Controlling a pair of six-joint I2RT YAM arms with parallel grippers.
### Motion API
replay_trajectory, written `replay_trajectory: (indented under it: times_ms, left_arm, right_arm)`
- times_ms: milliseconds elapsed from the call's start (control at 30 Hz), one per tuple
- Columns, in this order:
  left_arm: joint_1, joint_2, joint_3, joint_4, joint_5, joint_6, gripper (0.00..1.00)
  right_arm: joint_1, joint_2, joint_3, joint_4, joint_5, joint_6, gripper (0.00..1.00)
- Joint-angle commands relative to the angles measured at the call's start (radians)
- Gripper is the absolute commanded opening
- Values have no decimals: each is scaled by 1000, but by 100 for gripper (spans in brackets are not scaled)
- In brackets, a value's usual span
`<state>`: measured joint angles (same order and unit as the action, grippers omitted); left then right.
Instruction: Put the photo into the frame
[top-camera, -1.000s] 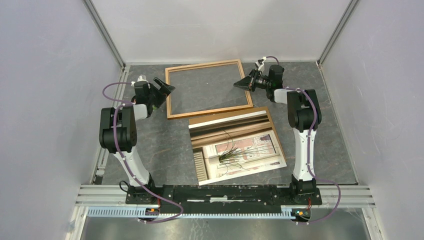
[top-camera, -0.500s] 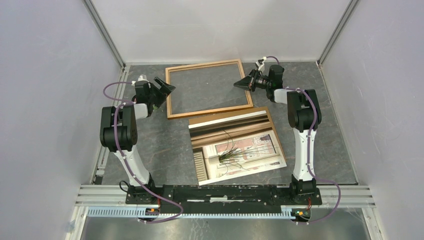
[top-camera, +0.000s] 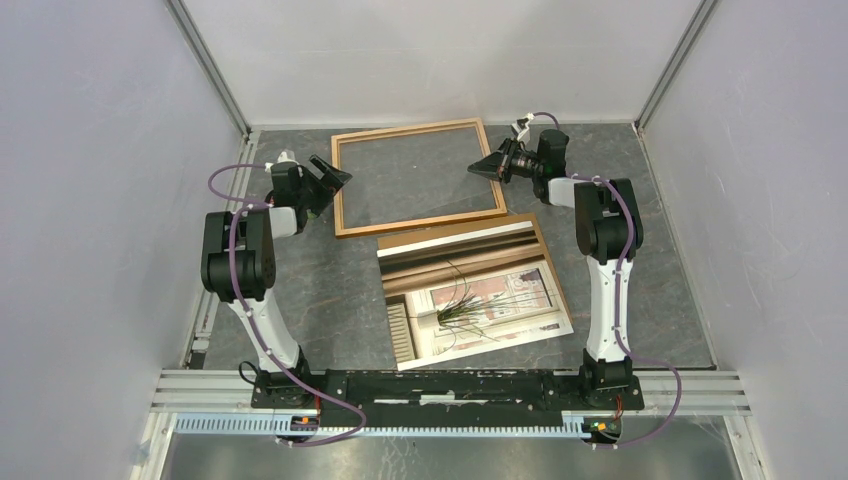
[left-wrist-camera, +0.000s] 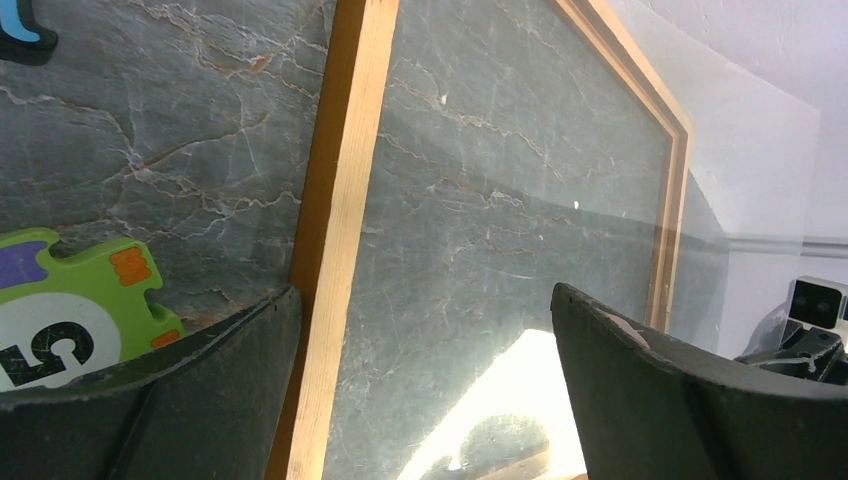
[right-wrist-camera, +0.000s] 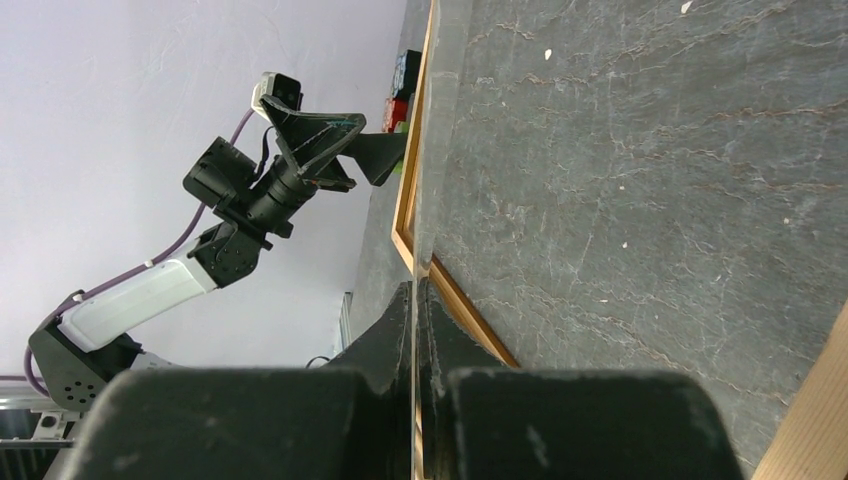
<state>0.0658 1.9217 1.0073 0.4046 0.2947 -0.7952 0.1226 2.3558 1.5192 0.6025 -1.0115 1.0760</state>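
**STATUS: PHOTO OUTSIDE FRAME, BOTH ARMS AT FRAME**

1. Container. The frame lies flat on the counter, between the two sets of fingers. Its opening shows only the grey marbled counter surface behind a pane that carries reflections.

2. Task item. The photo lies face up on the counter, nearer the arm bases than both sets of fingers. Its far edge sits just beside the frame's near rail. Whether the two touch cannot be told.

3. Left fingers. Spread wide, holding nothing. They straddle the frame's left rail, with one finger outside it and one over the pane. Contact with the rail cannot be confirmed.

4. Right fingers. Closed on the edge of the clear pane, holding it. They reach across the frame's right rail, and the tips are over the opening.

5. Surroundings. A green foam puzzle tile lies on the counter just outside the left fingers, clear of the frame. Part of a blue tile lies farther along the same side.

6. Count. One frame, one photo, at least three coloured pieces, two arms.
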Motion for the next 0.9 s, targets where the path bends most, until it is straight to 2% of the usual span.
replay_trajectory:
  times_ms: [0,100,300,400,467,600,700,800,867]
  left_arm:
    - [-13,8,33,39,29,-26,100]
    - [-13,9,33,38,29,-27,100]
    - [-15,11,33,39,28,-27,100]
    - [-15,10,33,39,30,-27,100]
    - [-16,10,34,39,29,-27,100]
    - [-15,9,33,39,27,-27,100]
    - [-16,11,33,39,27,-27,100]
    - [-18,11,34,39,29,-28,100]
    - [-19,9,34,39,26,-26,100]
  right_arm:
    - [5,18,4,86,-21,43,0]
    - [7,21,-17,177,-29,117,0]
    - [9,26,-26,193,-29,127,0]
    - [8,39,-43,316,-41,225,0]
    - [10,40,-48,362,-45,251,5]
    - [13,18,-49,299,-41,183,21]
    - [15,0,-37,190,-34,86,28]
    - [14,-15,-27,104,-21,21,25]
    - [14,-30,-26,81,-15,5,15]
